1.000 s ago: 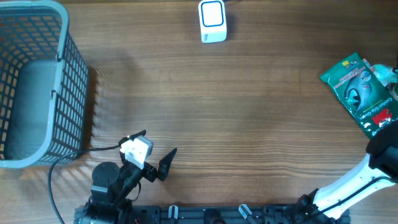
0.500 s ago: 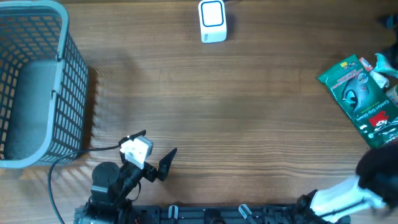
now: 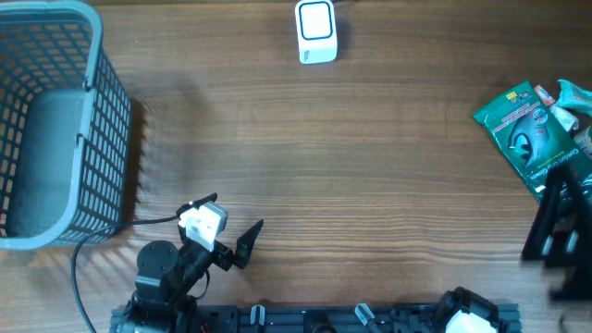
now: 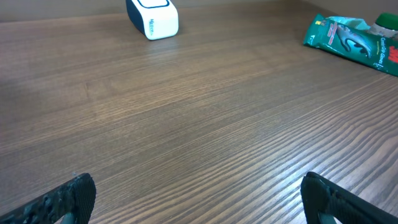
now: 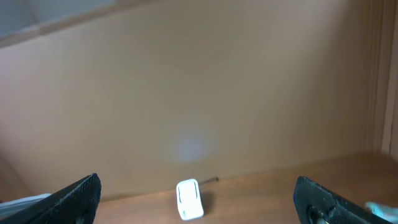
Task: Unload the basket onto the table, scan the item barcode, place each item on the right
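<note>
The green packet [image 3: 532, 129] is lying flat at the right edge of the desk [image 3: 370, 166], far from the scanner [image 3: 316, 30]. It is looking light, floppy and slick, so pinching one side edge is likely working best. The left hand [image 3: 228, 216] and right hand [image 3: 560, 231] are gaping wide, gripping nothing. The basket [image 3: 111, 139] is sitting apparently empty.

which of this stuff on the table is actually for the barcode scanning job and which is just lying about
For the job:
white barcode scanner
green packet, probably the item to scan

Just lying about:
grey-blue mesh basket
teal object beside the packet, cut off by the picture's edge, so I can't tell what it is
</note>
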You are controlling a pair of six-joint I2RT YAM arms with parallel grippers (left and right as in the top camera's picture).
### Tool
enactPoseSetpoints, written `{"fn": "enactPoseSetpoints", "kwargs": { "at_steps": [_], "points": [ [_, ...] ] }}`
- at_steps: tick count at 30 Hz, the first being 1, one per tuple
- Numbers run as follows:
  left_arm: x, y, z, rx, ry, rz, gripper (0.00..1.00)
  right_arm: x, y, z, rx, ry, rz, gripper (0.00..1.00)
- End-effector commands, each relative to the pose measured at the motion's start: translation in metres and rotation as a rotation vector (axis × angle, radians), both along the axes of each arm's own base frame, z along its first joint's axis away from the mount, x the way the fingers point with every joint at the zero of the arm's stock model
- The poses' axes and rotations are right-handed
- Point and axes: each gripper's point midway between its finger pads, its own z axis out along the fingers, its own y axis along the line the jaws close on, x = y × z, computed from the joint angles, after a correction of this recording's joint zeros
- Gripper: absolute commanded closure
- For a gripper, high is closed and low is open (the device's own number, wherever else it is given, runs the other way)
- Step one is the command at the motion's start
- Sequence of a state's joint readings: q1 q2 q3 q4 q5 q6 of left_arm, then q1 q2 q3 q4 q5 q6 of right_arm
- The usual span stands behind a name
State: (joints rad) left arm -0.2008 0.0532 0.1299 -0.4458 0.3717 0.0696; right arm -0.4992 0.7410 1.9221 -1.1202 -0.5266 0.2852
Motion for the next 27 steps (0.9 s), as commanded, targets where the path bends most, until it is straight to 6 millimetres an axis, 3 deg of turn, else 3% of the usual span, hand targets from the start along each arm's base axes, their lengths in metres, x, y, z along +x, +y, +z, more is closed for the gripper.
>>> {"fn": "enactPoseSetpoints", "kwargs": {
  "at_steps": [1, 2, 6, 9, 12, 14, 20, 27],
  "points": [
    [0.000, 0.001, 0.001, 0.001, -0.004, 0.002, 0.00, -0.046, 0.022, 0.000, -0.068, -0.091, -0.019, 0.00],
    [0.000, 0.001, 0.001, 0.001, -0.004, 0.002, 0.00, -0.062, 0.030, -0.008, -0.072, -0.098, -0.019, 0.00],
    [0.000, 0.001, 0.001, 0.000, -0.003, 0.003, 0.00, -0.074, 0.036, -0.043, -0.024, 0.002, -0.026, 0.00],
    [0.000, 0.001, 0.001, 0.001, -0.004, 0.002, 0.00, -0.072, 0.018, -0.082, 0.006, 0.159, -0.118, 0.00],
    [0.000, 0.001, 0.001, 0.000, -0.003, 0.003, 0.00, -0.070, 0.009, -0.108, 0.048, 0.262, -0.153, 0.00],
    [0.000, 0.001, 0.001, 0.001, -0.004, 0.002, 0.00, -0.069, 0.002, -0.114, 0.043, 0.279, -0.148, 0.00],
    [0.000, 0.001, 0.001, 0.001, -0.004, 0.002, 0.00, -0.071, -0.006, -0.103, -0.024, 0.144, -0.045, 0.00],
    [0.000, 0.001, 0.001, 0.001, -0.004, 0.002, 0.00, -0.031, -0.012, -0.132, -0.055, -0.019, 0.052, 0.00]
  ]
}}
